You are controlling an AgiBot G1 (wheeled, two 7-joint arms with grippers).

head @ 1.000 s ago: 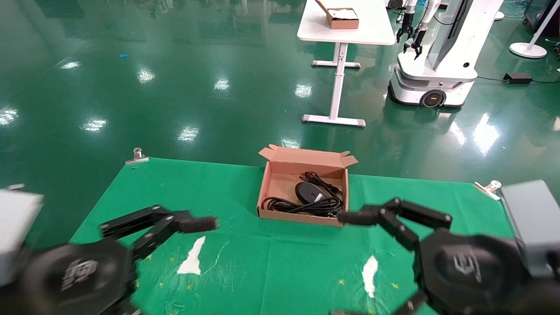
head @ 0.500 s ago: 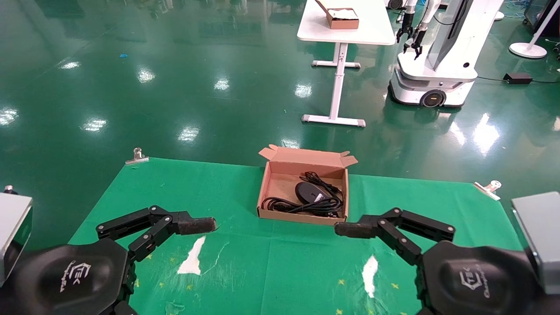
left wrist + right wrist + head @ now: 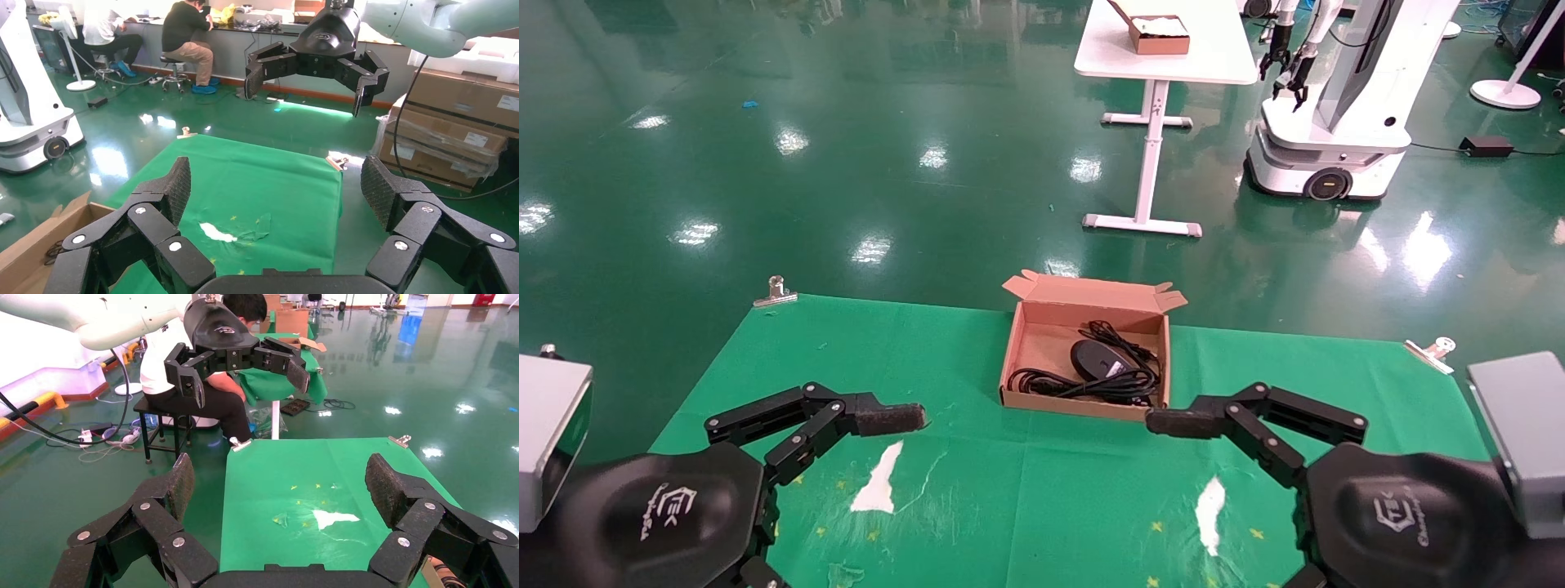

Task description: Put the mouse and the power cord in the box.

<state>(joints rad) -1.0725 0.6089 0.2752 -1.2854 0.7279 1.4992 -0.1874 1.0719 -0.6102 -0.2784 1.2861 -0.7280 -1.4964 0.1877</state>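
A green cloth (image 3: 1026,482) is clamped by metal clips (image 3: 775,291). Beyond, a white table (image 3: 1164,49) is topped by a small brown box (image 3: 1158,34), beside another robot (image 3: 1336,106).

Robotics lab: wheeled robot (image 3: 1324,122), glossy green floor (image 3: 846,163).

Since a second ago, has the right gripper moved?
Yes. The right gripper, open and empty, has dropped back toward the robot: its fingers' tip overlapped the box's near right corner, and now sits just below it.

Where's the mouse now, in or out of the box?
In. The mouse lies inside the box among the cord's loops.
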